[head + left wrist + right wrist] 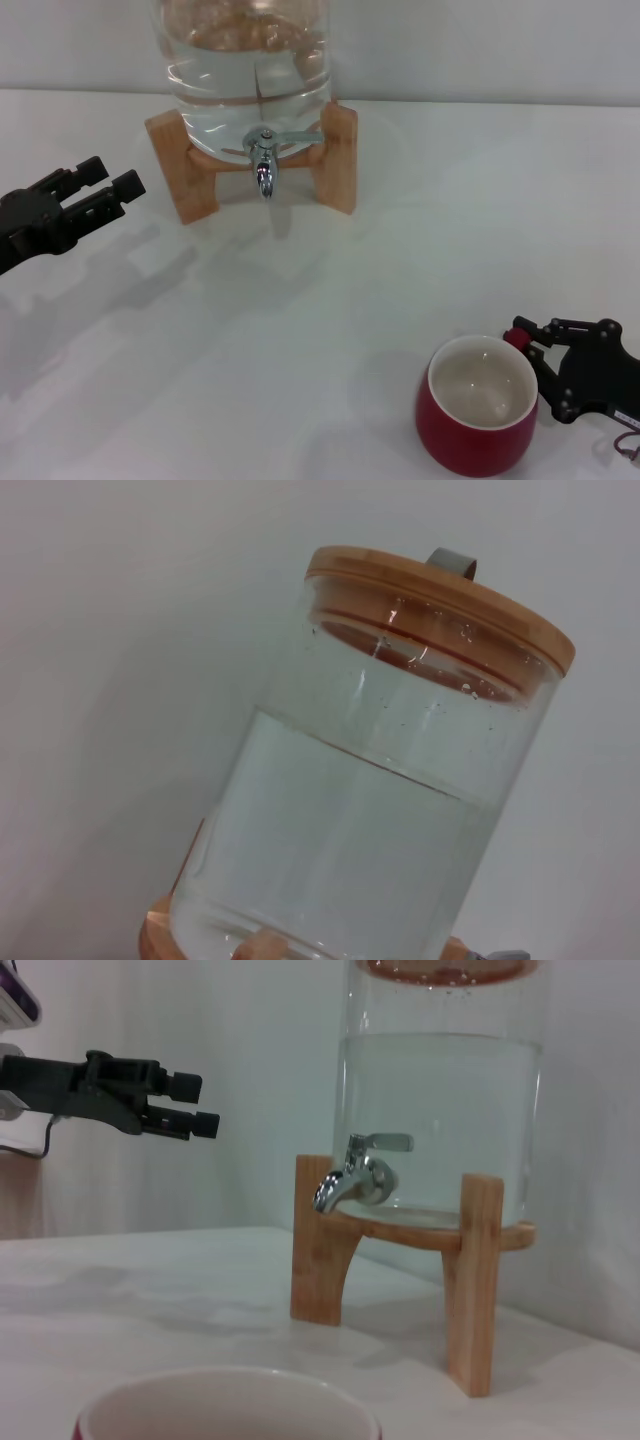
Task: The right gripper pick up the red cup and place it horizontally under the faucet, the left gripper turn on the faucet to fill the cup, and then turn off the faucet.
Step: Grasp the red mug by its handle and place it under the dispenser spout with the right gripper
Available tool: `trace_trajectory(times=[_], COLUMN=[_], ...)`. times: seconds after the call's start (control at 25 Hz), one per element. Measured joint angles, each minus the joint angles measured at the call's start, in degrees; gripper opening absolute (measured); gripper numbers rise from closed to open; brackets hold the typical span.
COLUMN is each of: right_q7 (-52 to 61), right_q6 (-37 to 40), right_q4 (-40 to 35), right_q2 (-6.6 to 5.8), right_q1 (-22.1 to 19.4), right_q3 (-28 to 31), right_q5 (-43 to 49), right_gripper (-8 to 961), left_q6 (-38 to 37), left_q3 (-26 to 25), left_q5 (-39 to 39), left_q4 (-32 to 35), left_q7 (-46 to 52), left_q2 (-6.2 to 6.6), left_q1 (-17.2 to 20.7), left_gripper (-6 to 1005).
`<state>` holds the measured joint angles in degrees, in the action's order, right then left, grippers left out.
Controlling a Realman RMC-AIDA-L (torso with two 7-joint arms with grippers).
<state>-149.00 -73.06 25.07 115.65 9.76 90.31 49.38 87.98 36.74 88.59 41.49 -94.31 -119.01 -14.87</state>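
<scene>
The red cup [478,418] stands upright at the lower right of the head view, empty, well apart from the faucet [264,160] at upper centre. The right gripper [556,372] sits at the cup's handle side; it appears to pinch the handle, though I cannot tell if it is truly clamped. A hold on that small loop alone looks risky — the glossy cup could swing or slip when lifted. The left gripper [104,184], fingers parted and empty, hovers at mid-left beside the wooden stand [183,165] — a careless reach could nudge it.
</scene>
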Motion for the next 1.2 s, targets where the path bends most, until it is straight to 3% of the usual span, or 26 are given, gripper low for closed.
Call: trace_trajectory(times=[0.36, 1.2], right_q7=[0.52, 1.83], right_q6=[1.63, 1.48], right_q4=[0.78, 2.24], right_q2=[0.01, -0.13], right_q1=[0.98, 2.51], right_q3=[-4.83, -4.98], right_q5=[-5.71, -6.0], right_gripper=[124, 122], left_q6=[0.53, 0.14], left_q3=[-0.24, -0.28], left_q5=[-0.05, -2.39], left_q4=[0.04, -0.03], left_q7=[0.0, 0.06], left_q2=[0.01, 0.21], left_q1=[0.44, 3.14], left_gripper=[816, 816])
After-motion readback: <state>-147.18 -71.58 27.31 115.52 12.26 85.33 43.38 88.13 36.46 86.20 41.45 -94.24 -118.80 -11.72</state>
